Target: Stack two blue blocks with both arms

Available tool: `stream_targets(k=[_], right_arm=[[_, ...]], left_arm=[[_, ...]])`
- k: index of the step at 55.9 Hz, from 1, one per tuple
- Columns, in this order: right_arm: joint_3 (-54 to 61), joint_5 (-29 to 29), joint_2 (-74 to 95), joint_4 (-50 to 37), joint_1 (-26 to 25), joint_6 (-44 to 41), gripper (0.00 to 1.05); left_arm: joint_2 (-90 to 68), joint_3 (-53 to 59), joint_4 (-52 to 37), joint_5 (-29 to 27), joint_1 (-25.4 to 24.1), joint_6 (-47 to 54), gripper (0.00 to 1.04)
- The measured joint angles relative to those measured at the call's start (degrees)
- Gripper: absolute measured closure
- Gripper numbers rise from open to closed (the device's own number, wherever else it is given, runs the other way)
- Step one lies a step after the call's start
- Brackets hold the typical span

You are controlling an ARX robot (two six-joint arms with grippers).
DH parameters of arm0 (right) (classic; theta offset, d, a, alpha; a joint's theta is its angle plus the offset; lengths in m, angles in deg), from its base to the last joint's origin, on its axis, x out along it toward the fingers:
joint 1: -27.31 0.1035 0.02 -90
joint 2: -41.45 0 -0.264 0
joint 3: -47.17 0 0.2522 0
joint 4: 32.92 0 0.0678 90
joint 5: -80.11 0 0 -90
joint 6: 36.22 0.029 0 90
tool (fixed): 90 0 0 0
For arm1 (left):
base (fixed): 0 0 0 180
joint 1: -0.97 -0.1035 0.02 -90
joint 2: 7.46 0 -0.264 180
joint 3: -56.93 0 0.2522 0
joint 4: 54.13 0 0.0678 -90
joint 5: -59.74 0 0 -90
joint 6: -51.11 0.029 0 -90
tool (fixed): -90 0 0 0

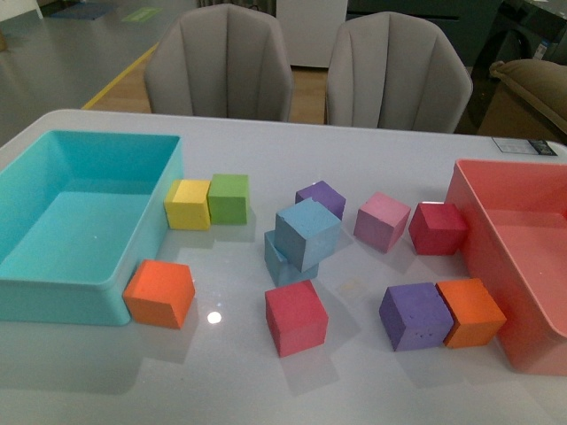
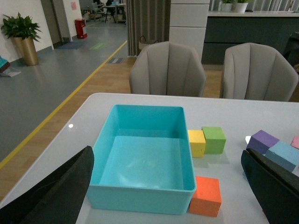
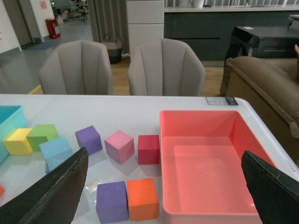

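Two blue blocks stand stacked at the table's middle: the upper blue block (image 1: 307, 232) rests askew and offset to the right on the lower blue block (image 1: 282, 262). Neither arm shows in the front view. My left gripper (image 2: 168, 196) is open, well above the near rim of the turquoise tray, with nothing between its fingers; the upper blue block (image 2: 285, 154) peeks out beside its right finger (image 2: 275, 186). My right gripper (image 3: 163, 196) is open too, over the red tray's near left corner, empty. The blue stack (image 3: 56, 151) lies far to its left.
A turquoise tray (image 1: 53, 292) sits at the left and a red tray (image 1: 496, 266) at the right. Orange (image 1: 159, 293), yellow (image 1: 188, 204), green (image 1: 229, 198), purple (image 1: 415, 316), pink (image 1: 381, 221) and red (image 1: 296, 317) cubes surround the stack. Two grey chairs stand behind the table.
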Motion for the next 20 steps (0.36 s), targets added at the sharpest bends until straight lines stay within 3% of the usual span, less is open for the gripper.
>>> stream_targets(k=[20], right_arm=[[0.00,0.00,0.00,0.00,0.00,0.00,0.09]], left_arm=[[0.00,0.00,0.00,0.00,0.00,0.00,0.09]])
